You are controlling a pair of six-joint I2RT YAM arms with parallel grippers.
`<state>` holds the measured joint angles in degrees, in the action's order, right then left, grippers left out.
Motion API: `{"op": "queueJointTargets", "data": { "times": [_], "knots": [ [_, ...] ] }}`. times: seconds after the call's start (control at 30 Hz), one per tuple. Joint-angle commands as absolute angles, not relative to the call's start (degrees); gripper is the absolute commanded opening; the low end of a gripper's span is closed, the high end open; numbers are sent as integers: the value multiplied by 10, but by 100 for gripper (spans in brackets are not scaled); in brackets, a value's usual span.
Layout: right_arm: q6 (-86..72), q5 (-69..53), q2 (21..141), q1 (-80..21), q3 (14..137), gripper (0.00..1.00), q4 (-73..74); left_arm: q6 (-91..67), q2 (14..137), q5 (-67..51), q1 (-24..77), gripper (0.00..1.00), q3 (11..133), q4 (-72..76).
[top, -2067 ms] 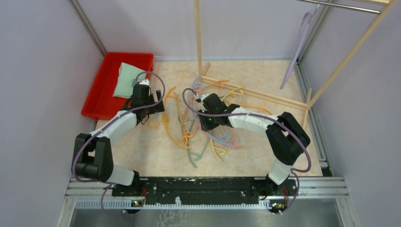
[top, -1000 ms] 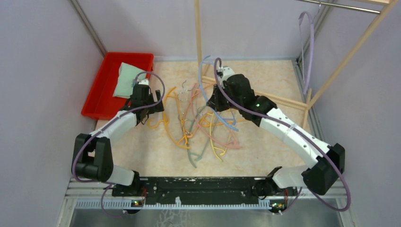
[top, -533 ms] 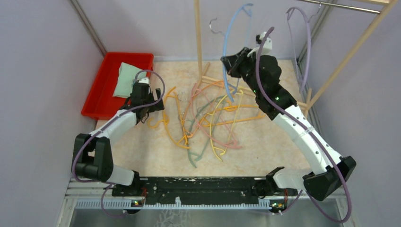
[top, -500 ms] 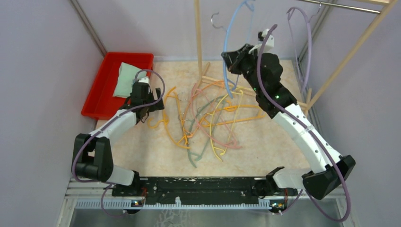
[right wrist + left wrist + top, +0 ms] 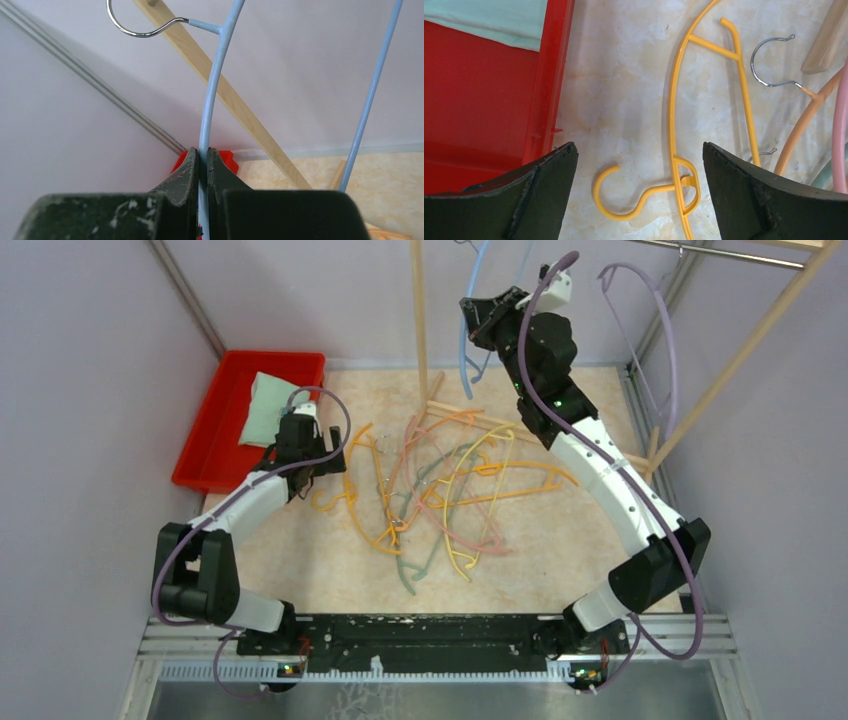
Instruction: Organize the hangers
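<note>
Clearly the blue hanger (image 5: 466, 345) is the one being worked. It is held high in the air, well above the table (image 5: 560, 540). The right gripper (image 5: 202, 159) has its jaws clamped on the thin plastic arm a little below the neck. That grip leaves the hook (image 5: 141, 26) free above the fingers, which looks meant for catching it over something. One end of the hanger dangles below.

The likely goal is the rail (image 5: 740, 254) at the far right, where a lavender hanger (image 5: 660, 330) already hangs. Open air lies between the two hangers, so there is room to swing right. The pole (image 5: 419, 310) stands just beside the blue hanger on its left, and the dangling end could brush it. I judge that the lavender hanger takes up part of the rail, so the hook wants a spot beside it.

The other hangers lie in a tangled pile (image 5: 440, 490) on the table between the arms, reaching the base poles (image 5: 560, 440) at the far side.

The left gripper (image 5: 639, 150) sits low over the pile's left edge with its jaws wide apart. The hook end of a yellow hanger (image 5: 674, 125) lies between them, seemingly untouched. The bin (image 5: 549, 100), holding a cloth (image 5: 268, 405), is just to its left, so there is little slack on that side.
</note>
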<state>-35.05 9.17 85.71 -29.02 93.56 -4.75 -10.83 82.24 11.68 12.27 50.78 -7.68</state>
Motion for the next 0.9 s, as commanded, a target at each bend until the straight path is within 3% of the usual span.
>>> {"op": "queueJointTargets", "data": {
  "times": [0.0,0.57,0.87],
  "knots": [
    [-338,113,859,-276,975,0,-110,-98,801,127,115,100,489,-71],
    [-345,138,874,-229,975,0,-101,-108,809,113,100,100,489,-66],
    [-365,157,826,-174,895,0,-93,-104,814,112,100,100,492,-65]
  ]
}}
